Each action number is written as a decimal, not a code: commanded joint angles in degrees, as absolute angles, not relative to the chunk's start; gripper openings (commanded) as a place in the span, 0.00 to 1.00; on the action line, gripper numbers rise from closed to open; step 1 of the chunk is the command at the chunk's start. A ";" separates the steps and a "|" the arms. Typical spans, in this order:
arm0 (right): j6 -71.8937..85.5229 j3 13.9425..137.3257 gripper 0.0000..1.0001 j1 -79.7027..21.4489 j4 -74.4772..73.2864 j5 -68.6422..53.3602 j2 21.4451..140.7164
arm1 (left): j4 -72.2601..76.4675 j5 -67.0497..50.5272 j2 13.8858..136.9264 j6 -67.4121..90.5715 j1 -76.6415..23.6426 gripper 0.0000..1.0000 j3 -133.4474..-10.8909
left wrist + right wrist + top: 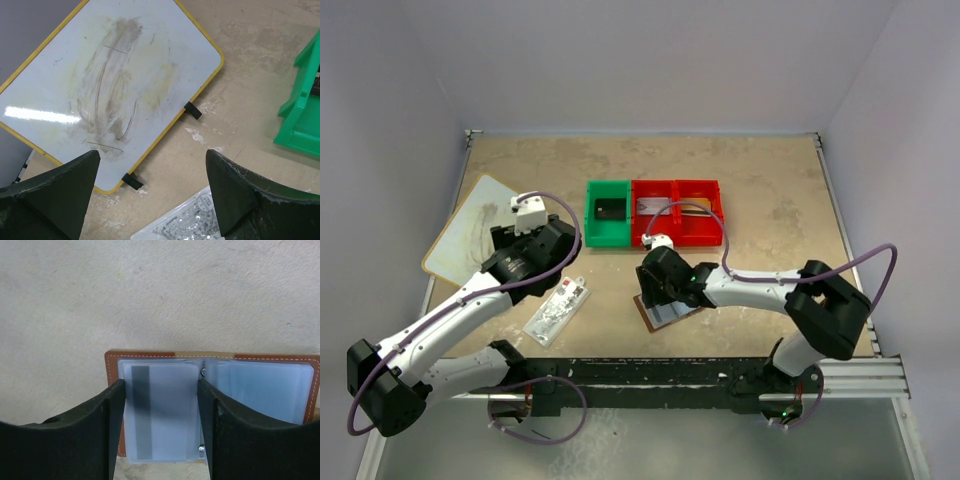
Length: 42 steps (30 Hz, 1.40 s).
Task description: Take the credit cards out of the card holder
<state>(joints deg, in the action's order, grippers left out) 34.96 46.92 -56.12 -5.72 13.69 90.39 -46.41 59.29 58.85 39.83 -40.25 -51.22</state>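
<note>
Brown stitched leather, the card holder [260, 385] lay open flat on the mottled bench [150, 290], its frosted bluish pockets up; 1 card [160, 410] with a dark stripe sat in the left pocket. The right end effector [161, 385] stood part open astride that pocket, gripping the card by its sides. The left end effector [152, 155] gaped wide, empty, over a smudged whiteboard [110, 75].

card holder [162, 405] partly hidden behind right jaws
</note>
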 commanded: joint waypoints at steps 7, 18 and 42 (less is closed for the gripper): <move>37.93 39.17 0.57 -48.38 9.46 -3.05 85.25 | -42.80 48.10 53.38 40.61 -39.99 0.84 -52.15; 38.50 35.47 0.57 -44.15 14.22 -8.20 84.13 | -7.96 4.66 45.47 53.98 -40.20 0.71 -31.28; 38.67 34.85 0.57 -43.77 14.06 -7.90 83.44 | 25.02 25.65 73.66 68.51 -69.56 0.52 -24.10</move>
